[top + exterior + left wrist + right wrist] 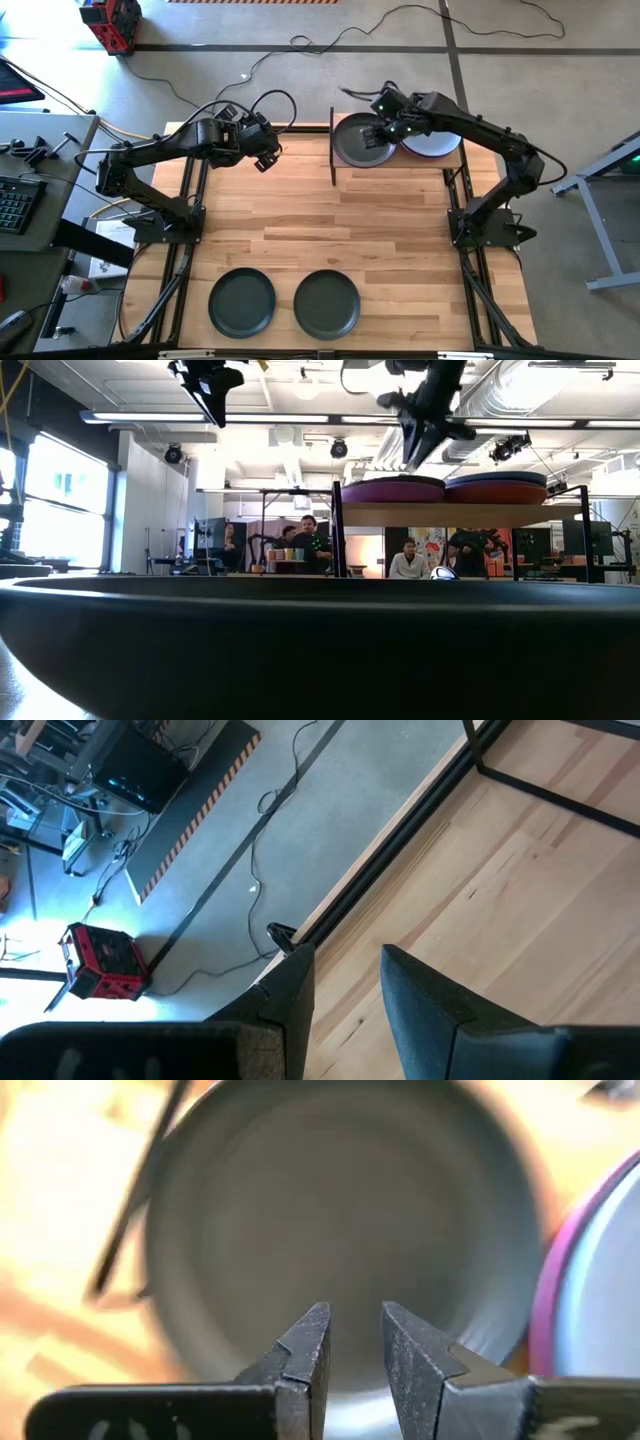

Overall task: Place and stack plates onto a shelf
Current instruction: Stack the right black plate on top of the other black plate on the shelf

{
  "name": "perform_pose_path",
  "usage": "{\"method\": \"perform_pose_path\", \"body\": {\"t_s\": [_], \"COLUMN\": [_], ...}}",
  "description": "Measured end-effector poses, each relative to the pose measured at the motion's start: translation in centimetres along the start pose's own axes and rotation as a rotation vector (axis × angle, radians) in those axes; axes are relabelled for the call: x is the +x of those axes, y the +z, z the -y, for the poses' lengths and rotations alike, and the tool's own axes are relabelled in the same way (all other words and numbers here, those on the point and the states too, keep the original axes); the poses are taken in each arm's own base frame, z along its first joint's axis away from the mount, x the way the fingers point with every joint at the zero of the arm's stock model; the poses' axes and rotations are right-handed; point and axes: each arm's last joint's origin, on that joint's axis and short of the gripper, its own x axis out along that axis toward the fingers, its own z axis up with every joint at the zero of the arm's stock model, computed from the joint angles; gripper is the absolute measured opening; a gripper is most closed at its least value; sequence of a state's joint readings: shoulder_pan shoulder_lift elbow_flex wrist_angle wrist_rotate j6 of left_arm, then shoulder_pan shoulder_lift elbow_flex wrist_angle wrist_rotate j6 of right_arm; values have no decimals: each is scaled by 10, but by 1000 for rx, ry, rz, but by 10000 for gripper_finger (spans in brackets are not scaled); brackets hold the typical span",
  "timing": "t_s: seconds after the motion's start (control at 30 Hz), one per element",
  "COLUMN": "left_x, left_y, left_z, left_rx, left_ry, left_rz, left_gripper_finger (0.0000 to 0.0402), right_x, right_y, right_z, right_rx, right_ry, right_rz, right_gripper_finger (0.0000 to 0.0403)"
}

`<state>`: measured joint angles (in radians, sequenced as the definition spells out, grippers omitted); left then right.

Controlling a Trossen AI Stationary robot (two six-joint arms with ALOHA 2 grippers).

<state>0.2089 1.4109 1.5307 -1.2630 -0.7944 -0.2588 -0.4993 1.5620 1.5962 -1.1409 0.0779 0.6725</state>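
Note:
The shelf (396, 163) stands at the table's far side, right of centre. On its left half lies a dark grey plate (355, 145) atop a purple one (392, 490). On its right half lies a pale plate (435, 146) with a purple rim, over an orange-red one (497, 490). My right gripper (350, 1312) hovers open above the dark plate (340, 1220), fingers pointing down, nothing between them. My left gripper (345, 952) hangs open over the table's far left part (268, 160), holding nothing. Two more dark plates (241, 302) (326, 304) lie flat near the table's front edge.
A black upright rod (332, 146) frames the shelf's left end. Bare wood planks (330, 225) lie between the shelf and the two front plates. The rim of a front plate (320, 630) fills the low view's lower half. People sit in the room behind.

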Motion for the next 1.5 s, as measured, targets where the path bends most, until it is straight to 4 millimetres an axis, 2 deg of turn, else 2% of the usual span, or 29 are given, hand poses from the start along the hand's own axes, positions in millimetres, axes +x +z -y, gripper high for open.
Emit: {"method": "perform_pose_path", "body": {"t_s": [0.17, 0.37, 0.63, 0.8, 0.97, 1.23, 1.5], "left_x": [0, 0, -2, -10, -22, -50, -79], "left_y": [2, 8, 4, -1, -6, -17, -41], "left_z": [0, 2, 11, 20, 31, 54, 81], "left_rx": [-14, -65, -71, -144, -205, -271, -354], "left_ry": [-4, -24, -369, -527, -553, -617, -626], "left_rz": [14, 58, -43, -123, -152, -172, -186], "left_gripper_finger": [106, 106, 106, 106, 106, 106, 106], "right_x": [-17, -24, -11, 2, 18, 40, 76], "right_y": [-26, -73, -149, -183, -207, -242, -272], "right_z": [-31, -68, -98, -105, -103, -105, -114], "right_rx": [-69, -191, -259, -254, -213, -267, -366], "right_ry": [135, 246, 254, 249, 224, 339, 311], "right_rz": [-114, -248, -357, -338, -338, -317, -361], "right_gripper_finger": [73, 73, 73, 73, 73, 73, 73]}}
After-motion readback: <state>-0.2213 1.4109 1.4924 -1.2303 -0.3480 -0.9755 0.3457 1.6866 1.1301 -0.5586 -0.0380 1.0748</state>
